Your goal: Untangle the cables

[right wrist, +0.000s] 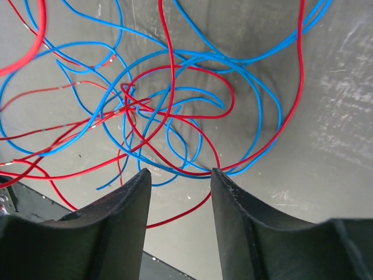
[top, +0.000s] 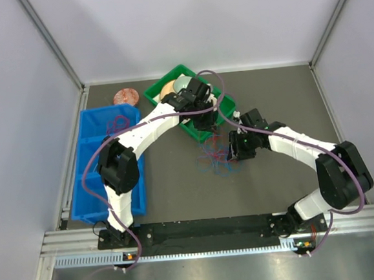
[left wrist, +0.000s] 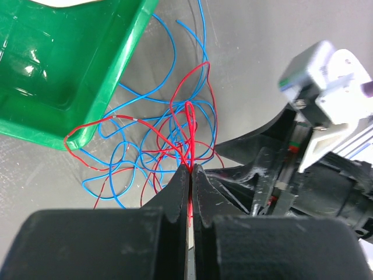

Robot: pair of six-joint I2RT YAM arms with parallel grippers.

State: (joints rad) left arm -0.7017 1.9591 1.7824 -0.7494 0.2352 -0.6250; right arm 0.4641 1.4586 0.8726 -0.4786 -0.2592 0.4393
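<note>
Left gripper (left wrist: 190, 170): I see it pressed together, pinching a narrow loop of the red cable (left wrist: 189, 104) at its tips. Right gripper (right wrist: 179, 172): spread, gripping nothing, poised over the tangle. Red and blue cable (right wrist: 76, 45), both string-thin and glossy, lie looped across each other on the matte grey tabletop (right wrist: 326, 116) at the centre of the top view. They sit just beside the smooth green plastic tray (left wrist: 119, 64).

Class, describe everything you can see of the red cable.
The red cable is a thin, glossy wire, plastic-coated by its look. It lies in loose loops on the grey table, interwoven with the blue cable, one bend by the green tray's corner. The left gripper is shut on a narrow loop of it. The right gripper hangs open over the tangle, holding nothing.
</note>
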